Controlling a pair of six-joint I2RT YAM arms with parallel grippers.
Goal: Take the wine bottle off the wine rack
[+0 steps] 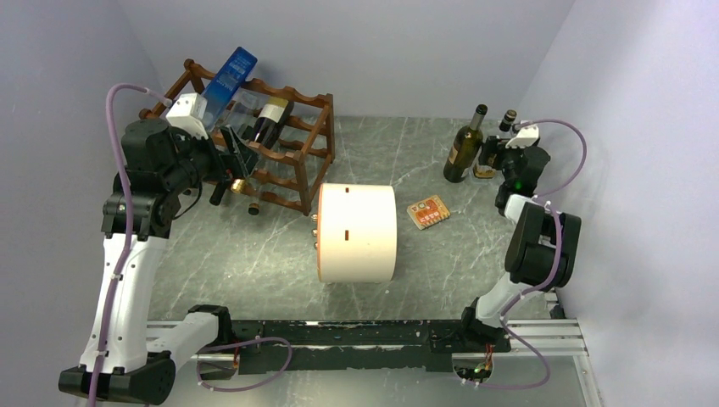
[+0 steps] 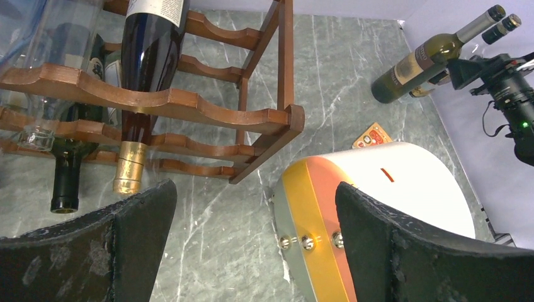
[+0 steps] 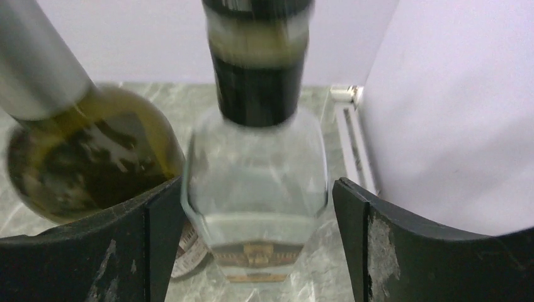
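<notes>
The reddish-brown wine rack (image 1: 298,161) stands at the back left. A dark wine bottle (image 1: 270,119) with a white label lies in it, its gold-foiled neck (image 2: 131,167) pointing toward me. A second dark bottle (image 2: 68,170) lies left of it. My left gripper (image 1: 240,154) hovers just in front of the rack, open and empty (image 2: 255,189). At the far right my right gripper (image 1: 493,158) stands open around a clear square bottle (image 3: 255,170) with a dark cap. There is a gap at its right finger (image 3: 378,239).
A green wine bottle (image 1: 463,148) stands on the table just left of the clear one (image 3: 88,151). A cream cylinder (image 1: 356,233) with an orange end lies mid-table. A small orange card (image 1: 427,212) lies right of it. A blue-topped clear bottle (image 1: 227,80) rests on the rack's top.
</notes>
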